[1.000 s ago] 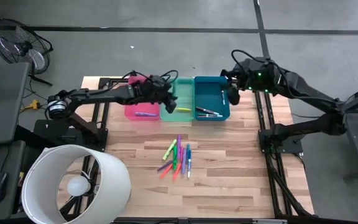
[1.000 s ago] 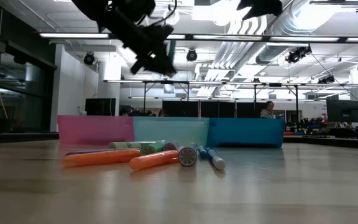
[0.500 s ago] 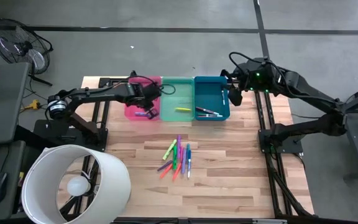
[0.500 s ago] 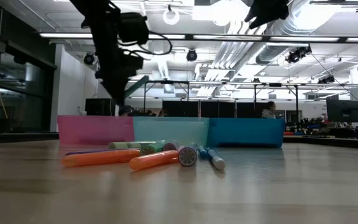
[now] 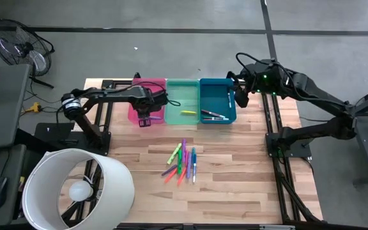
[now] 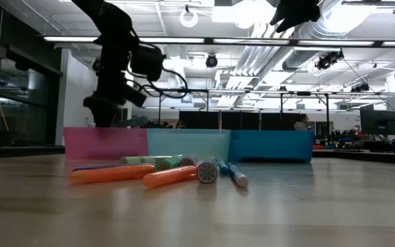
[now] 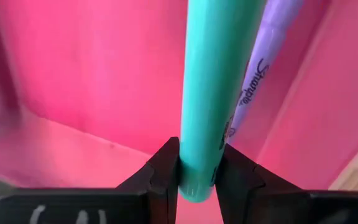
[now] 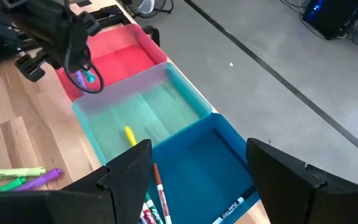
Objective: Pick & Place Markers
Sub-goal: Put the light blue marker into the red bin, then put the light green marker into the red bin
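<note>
Markers (image 5: pixel 183 163) lie in a loose, many-coloured cluster on the pale wooden plank tabletop (image 5: pixel 235 185), in front of the pink bin (image 5: pixel 147 85), green bin (image 5: pixel 183 102) and blue bin (image 5: pixel 217 101); grey floor surrounds the frame. Low view: markers lie before the translucent bins, with a lit ceiling of ducts behind. Left wrist view: the left gripper (image 7: pixel 196 168) jaws pinch a smooth teal marker (image 7: pixel 213 87) over the pink bin, beside a purple marker (image 7: pixel 261 68). Right wrist view: the right gripper (image 8: pixel 194 171) jaws stand spread above the blue bin.
</note>
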`<state>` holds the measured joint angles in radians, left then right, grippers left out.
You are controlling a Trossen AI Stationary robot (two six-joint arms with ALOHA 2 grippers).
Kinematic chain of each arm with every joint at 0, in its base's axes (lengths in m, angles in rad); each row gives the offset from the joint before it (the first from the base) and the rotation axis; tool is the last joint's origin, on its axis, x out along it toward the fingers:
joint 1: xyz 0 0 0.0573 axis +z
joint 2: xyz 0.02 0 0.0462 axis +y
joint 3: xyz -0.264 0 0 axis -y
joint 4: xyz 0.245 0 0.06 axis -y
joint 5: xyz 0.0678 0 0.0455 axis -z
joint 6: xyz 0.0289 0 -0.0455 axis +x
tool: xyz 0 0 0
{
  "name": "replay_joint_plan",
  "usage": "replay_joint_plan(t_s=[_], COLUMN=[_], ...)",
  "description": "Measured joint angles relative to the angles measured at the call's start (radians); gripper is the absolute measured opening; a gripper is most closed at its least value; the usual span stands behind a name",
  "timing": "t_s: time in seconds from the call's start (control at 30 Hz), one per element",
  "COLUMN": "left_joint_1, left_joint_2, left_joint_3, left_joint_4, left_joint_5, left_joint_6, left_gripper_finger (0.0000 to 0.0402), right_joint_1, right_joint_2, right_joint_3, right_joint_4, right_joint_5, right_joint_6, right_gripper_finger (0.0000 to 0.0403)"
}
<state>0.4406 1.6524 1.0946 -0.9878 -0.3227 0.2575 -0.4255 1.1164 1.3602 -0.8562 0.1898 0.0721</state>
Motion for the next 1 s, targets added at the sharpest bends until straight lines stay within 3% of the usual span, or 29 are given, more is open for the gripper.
replay_joint_plan(t_s=[0.4, 0.6, 0.7, 1.0], left_joint_1=[0.037, 0.037, 0.037, 0.037], left_joint_2=[0.043, 0.043, 0.043, 0.033], left_joint_3=[0.0, 0.0, 0.0, 0.0], left_joint_4=[0.001, 0.021, 0.019, -0.019], left_joint_5=[0.017, -0.078, -0.098, -0.088], left_joint_6=[0.154, 0.165, 0.16, 0.008], left_gripper_finger=[0.0071, 0.0167, 0.0197, 0.0197], right_joint_1=[0.0, 0.0, 0.0, 0.0], right_joint_2=[0.0, 0.0, 0.0, 0.0], right_joint_3=[0.0, 0.0, 0.0, 0.0], right_joint_4=[-0.004, -0.031, -0.043, -0.05], right_joint_5=[0.003, 0.02, 0.019, 0.018], right_joint_6=[0.058, 0.075, 0.085, 0.088], right_gripper_finger=[0.025, 0.025, 0.025, 0.025])
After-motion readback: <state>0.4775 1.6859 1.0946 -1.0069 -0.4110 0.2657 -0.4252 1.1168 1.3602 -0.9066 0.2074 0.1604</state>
